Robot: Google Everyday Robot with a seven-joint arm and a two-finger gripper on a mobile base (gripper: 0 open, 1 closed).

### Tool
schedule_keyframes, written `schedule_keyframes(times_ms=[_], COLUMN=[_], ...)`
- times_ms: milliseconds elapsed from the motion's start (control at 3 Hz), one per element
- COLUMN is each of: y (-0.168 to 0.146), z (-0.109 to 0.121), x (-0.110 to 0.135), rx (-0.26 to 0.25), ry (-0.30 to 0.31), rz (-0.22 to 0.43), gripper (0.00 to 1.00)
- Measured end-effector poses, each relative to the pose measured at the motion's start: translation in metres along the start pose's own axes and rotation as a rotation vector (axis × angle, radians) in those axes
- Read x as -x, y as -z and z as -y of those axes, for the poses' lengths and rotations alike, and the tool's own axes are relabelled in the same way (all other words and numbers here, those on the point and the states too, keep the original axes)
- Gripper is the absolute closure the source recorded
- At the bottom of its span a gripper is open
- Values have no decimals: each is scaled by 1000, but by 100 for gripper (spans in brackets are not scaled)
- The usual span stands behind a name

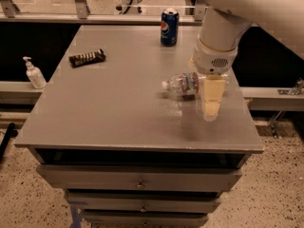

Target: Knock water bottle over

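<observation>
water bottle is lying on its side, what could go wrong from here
1. The clear ribbed plastic water bottle lies on its side on the grey table, so it might roll off.
2. The gripper hangs low by the bottle's base end; retracting could bump it.
3. The blue Pepsi can stands upright nearby; a wide sweep could topple it.

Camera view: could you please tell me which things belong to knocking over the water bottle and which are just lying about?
Part of the job: water bottle, on its side on the table; hand, at the bottle's base end.
Lying about: soda can, upright at the far edge; snack bar; pump bottle, off the table.
</observation>
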State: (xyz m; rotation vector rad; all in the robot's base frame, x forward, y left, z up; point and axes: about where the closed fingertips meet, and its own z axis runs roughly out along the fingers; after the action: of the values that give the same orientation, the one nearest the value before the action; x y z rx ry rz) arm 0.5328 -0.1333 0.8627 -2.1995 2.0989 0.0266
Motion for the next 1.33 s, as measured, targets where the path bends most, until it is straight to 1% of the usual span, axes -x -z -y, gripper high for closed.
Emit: schedule_keyframes(times_ms=[333, 667, 1000, 1333], y=[13, 32, 68, 111], z=[8, 15, 15, 2], x=[-1, -15, -47, -96], rx=[-38, -88, -170, -262], ry=[-15, -64, -138, -230], rz=[37, 124, 257, 398], gripper=[0, 0, 0, 0])
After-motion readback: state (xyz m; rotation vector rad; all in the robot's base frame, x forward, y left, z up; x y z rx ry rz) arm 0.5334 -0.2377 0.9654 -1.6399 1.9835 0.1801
